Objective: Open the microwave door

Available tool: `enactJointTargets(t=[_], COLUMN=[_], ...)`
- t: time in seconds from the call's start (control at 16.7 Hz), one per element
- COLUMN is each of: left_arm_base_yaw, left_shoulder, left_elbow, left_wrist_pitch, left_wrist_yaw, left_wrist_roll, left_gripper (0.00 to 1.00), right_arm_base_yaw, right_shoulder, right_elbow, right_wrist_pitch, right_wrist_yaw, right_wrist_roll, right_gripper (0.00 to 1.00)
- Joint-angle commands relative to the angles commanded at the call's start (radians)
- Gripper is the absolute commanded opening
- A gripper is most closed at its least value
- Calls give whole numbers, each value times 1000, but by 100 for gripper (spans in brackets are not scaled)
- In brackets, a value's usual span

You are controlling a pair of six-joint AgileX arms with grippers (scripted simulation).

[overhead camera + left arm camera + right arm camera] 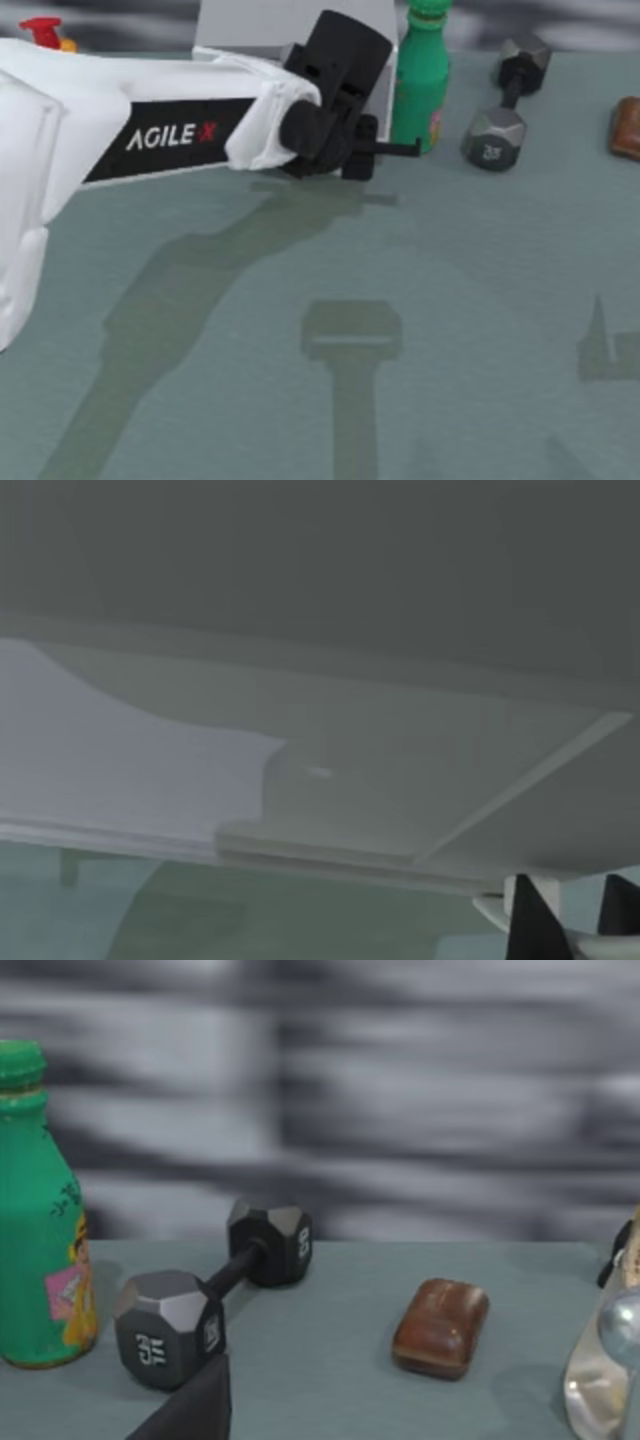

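The left gripper's (405,150) black fingers (395,149) sit at the microwave (250,25) front, beside the green bottle (420,80). Their spread probably can't be judged; I cannot tell.

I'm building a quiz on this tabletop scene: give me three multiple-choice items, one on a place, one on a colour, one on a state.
1. Where is the dark hexagonal dumbbell?
A. right of the bottle
B. left of the microwave
C. on the microwave

2. What colour is the tall plastic bottle?
A. red
B. green
C. blue

3. How does the bottle stand?
A. on its side
B. upside down
C. upright

Key: 1 A, the top view shows it at the bottle's right; 2 B, body and cap are green; 3 C, cap up. The left gripper reaches by the silver-grey boxy microwave.
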Motion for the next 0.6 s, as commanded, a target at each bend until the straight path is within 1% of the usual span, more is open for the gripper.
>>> enactJointTargets(t=[0.3, 0.6], left_arm_base_yaw=[-8, 14], left_shoulder=[-2, -52], left_elbow=[-15, -86], left_wrist_pitch=[5, 50], left_wrist_yaw=[14, 56], left_wrist_roll=[11, 72], left_gripper=[0, 0], right_arm_base_yaw=[0, 0], right_shoulder=[0, 0], right_elbow=[0, 0], right_wrist_pitch=[0, 0], right_wrist_yaw=[0, 0], right_wrist_roll=[0, 0], right_gripper=[100, 100])
